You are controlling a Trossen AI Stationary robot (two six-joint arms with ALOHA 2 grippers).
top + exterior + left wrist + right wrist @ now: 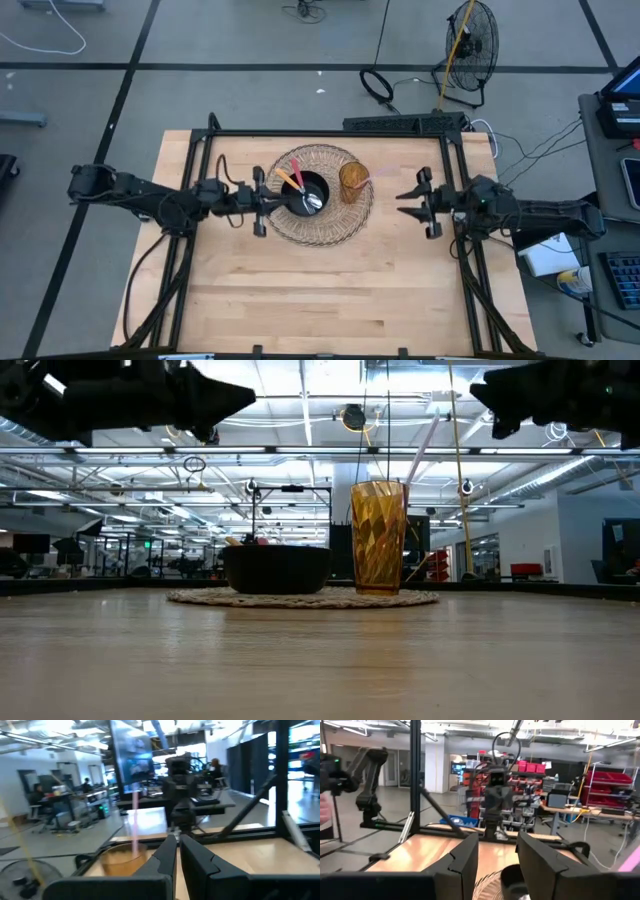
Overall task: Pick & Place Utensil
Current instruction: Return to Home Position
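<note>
Jaws on the left gripper (177, 840) stand almost together, with only a thin slit between them and nothing held. Those on the right gripper (497, 837) are partly open and also empty. Both grippers hang well above the bench (300, 300) and face each other across the setting.

Between them lies the round woven mat (322, 234), which carries everything. The black bowl (277, 572) sits on its left half. The orange cup (378, 540) stands upright just beside the bowl, on the side toward the right arm. The pink straw (422, 448) stands in the cup, and its long axis tilts up and out toward the right arm. The yellow spoon (286, 178) rests in the bowl, with its handle slanting out toward the back and the left arm.

The placing looks finished, so what remains is to draw both arms back. The left gripper is the nearer one, at the mat's left edge and just beside the bowl, with the spoon handle angled its way. The right gripper stands apart from the mat's right edge. The straw's tip points at it but seems out of reach. Each arm should probably pull straight back along its own line, away from the mat, with the left taking more care.
</note>
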